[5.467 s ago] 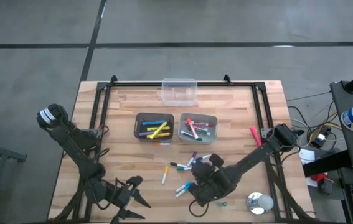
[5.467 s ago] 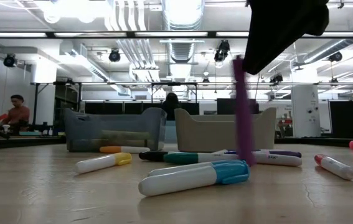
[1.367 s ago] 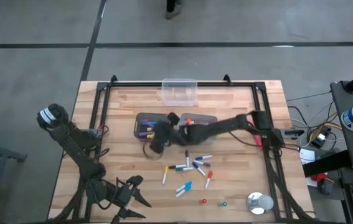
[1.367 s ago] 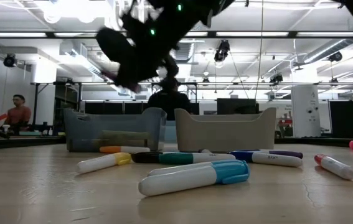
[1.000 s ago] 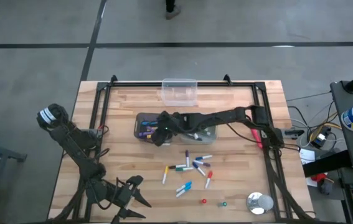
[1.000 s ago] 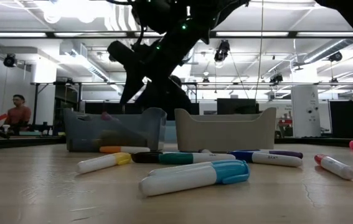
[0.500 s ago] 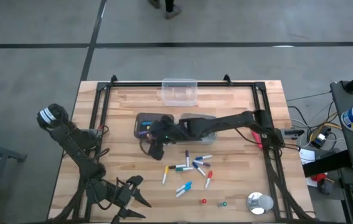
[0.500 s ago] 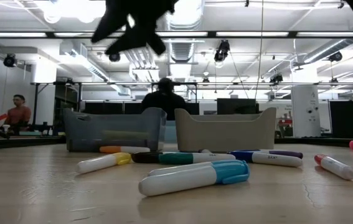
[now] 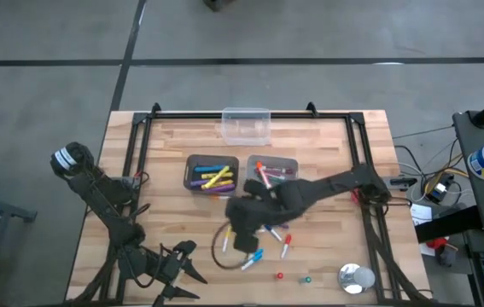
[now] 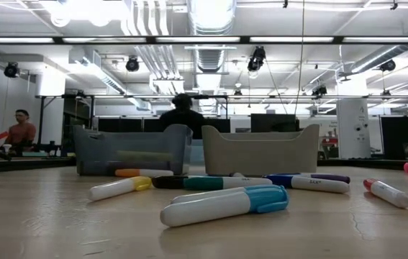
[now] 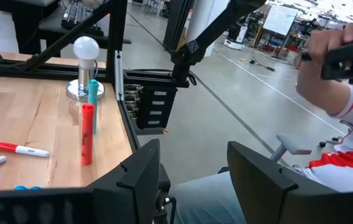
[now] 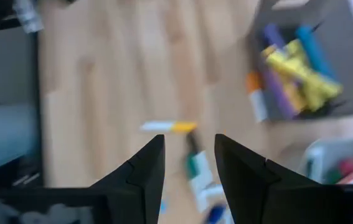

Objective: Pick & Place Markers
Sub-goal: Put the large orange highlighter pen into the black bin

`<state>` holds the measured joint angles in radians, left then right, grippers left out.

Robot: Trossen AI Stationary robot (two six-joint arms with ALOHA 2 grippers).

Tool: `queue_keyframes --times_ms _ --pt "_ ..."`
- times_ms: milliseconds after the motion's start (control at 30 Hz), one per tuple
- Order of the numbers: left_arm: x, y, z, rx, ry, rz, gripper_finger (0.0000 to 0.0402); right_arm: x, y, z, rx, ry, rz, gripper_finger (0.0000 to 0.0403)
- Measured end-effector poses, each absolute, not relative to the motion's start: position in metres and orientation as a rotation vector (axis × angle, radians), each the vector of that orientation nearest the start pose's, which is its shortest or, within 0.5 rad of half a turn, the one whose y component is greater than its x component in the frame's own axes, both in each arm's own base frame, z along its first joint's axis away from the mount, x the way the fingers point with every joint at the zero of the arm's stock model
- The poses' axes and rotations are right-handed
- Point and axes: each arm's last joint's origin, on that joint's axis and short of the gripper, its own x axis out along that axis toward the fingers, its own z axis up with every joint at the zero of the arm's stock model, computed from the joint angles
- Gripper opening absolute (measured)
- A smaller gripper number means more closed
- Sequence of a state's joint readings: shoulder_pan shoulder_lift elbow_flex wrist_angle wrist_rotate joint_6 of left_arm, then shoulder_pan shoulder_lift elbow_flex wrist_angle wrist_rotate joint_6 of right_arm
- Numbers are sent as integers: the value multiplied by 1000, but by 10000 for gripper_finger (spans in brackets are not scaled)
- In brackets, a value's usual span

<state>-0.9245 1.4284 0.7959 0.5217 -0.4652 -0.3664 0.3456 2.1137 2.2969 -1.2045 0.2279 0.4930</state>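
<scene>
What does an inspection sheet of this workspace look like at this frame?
Surface: wooden table, black frame along its edges.
Job's things: markers fill the dark grey bin and light grey bin; loose markers lie in front of them.
Clutter: clear container at the far edge; light bulb on a round silver base at the near right corner; two tiny loose caps beside it.
Grippers: left tool open, empty, parked at the near left; right tool open, empty, above the loose markers.
Cables: bundle off the right edge.
Surroundings: people in the room behind.
</scene>
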Motion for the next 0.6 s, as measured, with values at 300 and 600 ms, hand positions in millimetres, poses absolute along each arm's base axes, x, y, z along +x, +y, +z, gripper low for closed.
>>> queue_keyframes --times_ms 300,600 --pt "196 -239 258 -288 169 -437 181 378 207 354 242 1075 13 132" --pt "196 -239 258 -286 168 -437 181 348 255 330 232 1161 7 132"
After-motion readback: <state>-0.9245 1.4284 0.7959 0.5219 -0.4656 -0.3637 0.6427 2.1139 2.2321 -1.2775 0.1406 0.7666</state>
